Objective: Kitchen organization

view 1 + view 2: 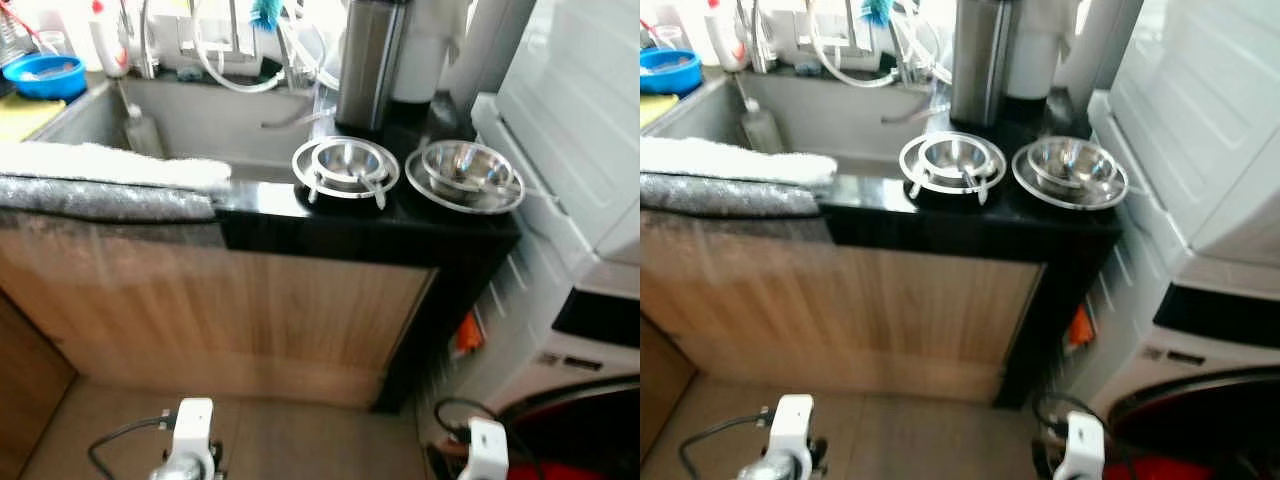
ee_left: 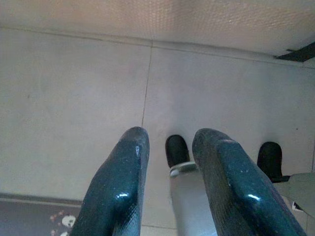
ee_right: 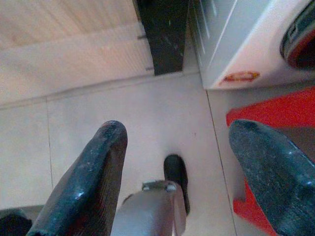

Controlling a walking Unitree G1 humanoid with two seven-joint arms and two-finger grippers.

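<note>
Pretty much at square one, judging by the layout. Both arms hanging low by the floor, nothing picked up. Left gripper aimed at the pale floor tiles, fingers fairly narrow, empty. Right gripper also aimed down, fingers spread wide, empty, with a red stool and the corner of a white appliance nearby.

Up on the black counter: two sets of steel dishes sitting side by side, just apart, to the right of the sink. Left bowl nested in a wider rimmed plate, with what looks like a spoon or ladle resting in it, handle running out toward the counter's front edge, so long axis roughly front to back, angled a bit to the right. Right bowl also on a plate, open side up, round, no real axis to speak of.

Tall steel canister standing upright behind them. Bubble wrap draped along the sink's front edge, blue bowl far left.

Everything left to do, probably: reach up, grab, sort. Which dish goes where, hard to say.
</note>
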